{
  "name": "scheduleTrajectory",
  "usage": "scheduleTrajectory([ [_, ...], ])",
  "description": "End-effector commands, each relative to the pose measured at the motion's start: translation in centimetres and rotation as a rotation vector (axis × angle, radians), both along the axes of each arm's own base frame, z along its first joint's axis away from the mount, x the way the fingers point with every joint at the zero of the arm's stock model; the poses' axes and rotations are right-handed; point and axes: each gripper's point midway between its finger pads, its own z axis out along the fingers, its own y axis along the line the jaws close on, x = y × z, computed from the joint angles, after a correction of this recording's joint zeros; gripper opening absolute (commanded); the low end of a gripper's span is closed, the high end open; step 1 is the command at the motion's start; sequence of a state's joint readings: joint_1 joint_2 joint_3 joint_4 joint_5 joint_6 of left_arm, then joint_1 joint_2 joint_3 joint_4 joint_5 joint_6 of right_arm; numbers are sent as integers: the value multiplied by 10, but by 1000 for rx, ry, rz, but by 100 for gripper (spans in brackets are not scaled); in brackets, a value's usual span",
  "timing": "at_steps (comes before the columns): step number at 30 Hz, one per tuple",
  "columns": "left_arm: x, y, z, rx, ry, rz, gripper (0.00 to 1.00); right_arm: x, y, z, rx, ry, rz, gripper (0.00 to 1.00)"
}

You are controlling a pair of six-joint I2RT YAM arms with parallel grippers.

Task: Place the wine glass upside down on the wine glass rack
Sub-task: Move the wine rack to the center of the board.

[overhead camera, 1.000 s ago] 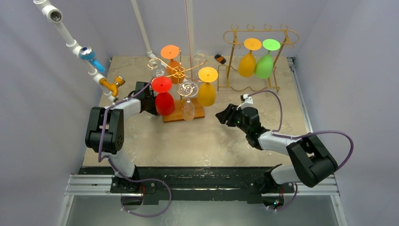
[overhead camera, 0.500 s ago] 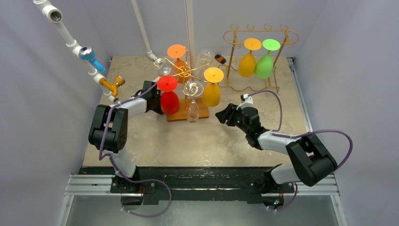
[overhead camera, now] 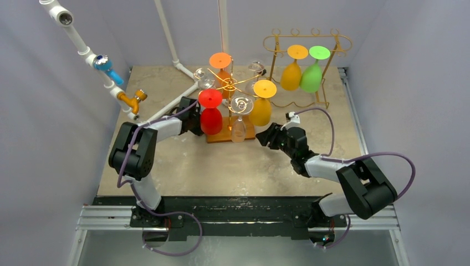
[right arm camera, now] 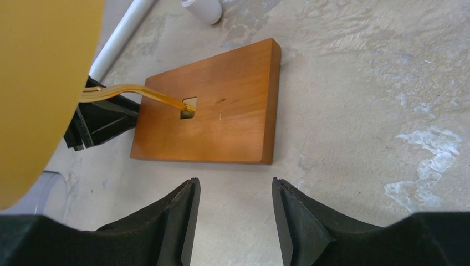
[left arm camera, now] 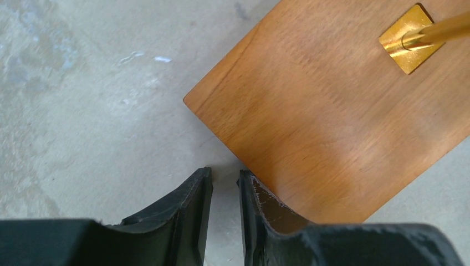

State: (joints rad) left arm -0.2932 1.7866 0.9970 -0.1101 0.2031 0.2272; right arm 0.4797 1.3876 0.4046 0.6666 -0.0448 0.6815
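Left tool [left arm camera: 224,176] nearly closed, empty, against base [left arm camera: 332,122] left corner. Right tool [right arm camera: 235,191] open, empty, just near of it. Glasses [overhead camera: 211,117] hang inverted on rack [overhead camera: 230,86], centre-far counter. We risk a shove tipping the rack and swinging glasses off.

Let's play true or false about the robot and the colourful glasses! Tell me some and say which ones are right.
1. The right pincer is open and empty. True.
2. The green glass hangs on the rack with the wooden base. False: it hangs on the gold wire rack at the back, beside a yellow-orange glass.
3. The red glass hangs upside down. True.
4. The left pincer is holding a wine glass. False: it is almost shut, holds nothing, and sits right next to the wooden base.
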Motion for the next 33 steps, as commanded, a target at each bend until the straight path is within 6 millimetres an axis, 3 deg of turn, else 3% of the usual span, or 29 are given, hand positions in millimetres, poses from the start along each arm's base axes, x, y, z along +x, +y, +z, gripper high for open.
scheduleTrajectory([
  [1, -22, -45, -11, -68, 56, -132, 29, 3, -6, 9, 21, -37, -21, 59],
  [8, -24, -53, -12, -62, 62, -155, 29, 1, -18, 8, 15, -36, -48, 59],
  [15, -36, -32, -11, 20, 53, -149, 34, 1, -44, 13, 0, -43, -98, 60],
  [17, -40, -22, -5, 32, 35, -137, 41, 2, -50, 15, -8, -49, -109, 62],
  [24, -45, 20, 7, 33, 55, -84, 82, 3, -64, 20, -32, -59, -137, 67],
  [29, -53, 48, 7, 22, 43, -42, 88, 5, -75, 27, -48, -70, -175, 72],
  [33, -48, 59, 10, -5, -9, 12, 95, 11, -96, 35, -93, -82, -254, 83],
])
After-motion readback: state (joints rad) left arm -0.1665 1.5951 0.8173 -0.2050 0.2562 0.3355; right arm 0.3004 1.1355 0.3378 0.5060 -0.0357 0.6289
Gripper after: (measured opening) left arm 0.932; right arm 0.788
